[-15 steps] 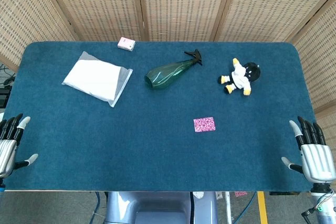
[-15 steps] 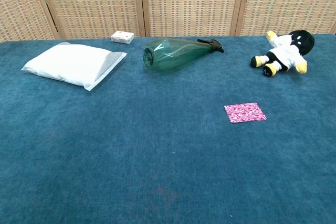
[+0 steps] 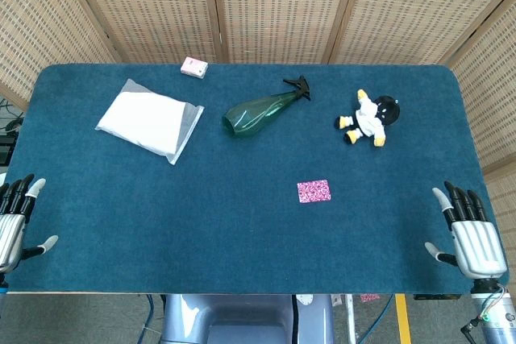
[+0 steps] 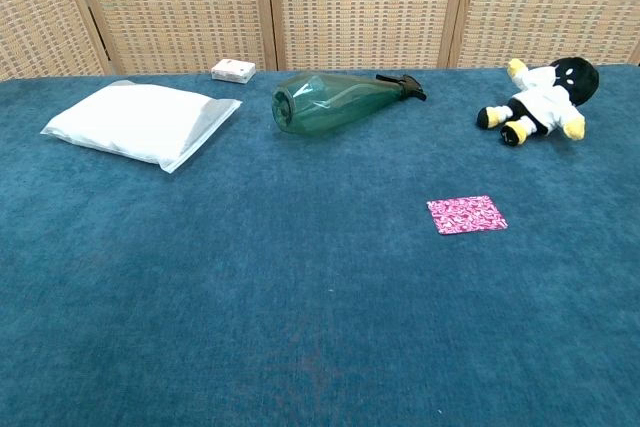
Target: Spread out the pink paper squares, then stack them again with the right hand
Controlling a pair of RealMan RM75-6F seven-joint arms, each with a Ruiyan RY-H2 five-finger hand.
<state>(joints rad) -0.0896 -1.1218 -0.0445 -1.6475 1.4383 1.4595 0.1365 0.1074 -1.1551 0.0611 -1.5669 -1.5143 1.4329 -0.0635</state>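
Fingers of the right hand [image 3: 469,233] were apart and held nothing; hand sat at the near right edge of the table [image 3: 242,231], palm down, well apart from the pink paper squares [image 3: 314,191]. Left hand [image 3: 14,221] same story at the near left edge: fingers spread, nothing in them, far from the squares. Neither hand showed in the chest view. Squares lay flat on the blue cloth as one neat patterned patch, no visible offset between sheets; could not tell how many. Relative to the squares: green spray bottle [image 3: 262,109] lay on its side farther back and to the left, nozzle toward the back right; plush toy [image 3: 369,118] lay farther back and a bit right; white plastic bag [image 3: 151,120] was well to the left and farther back; small pink-and-white box [image 3: 193,67] sat at the far edge, beyond the bag. Nothing touched the squares.
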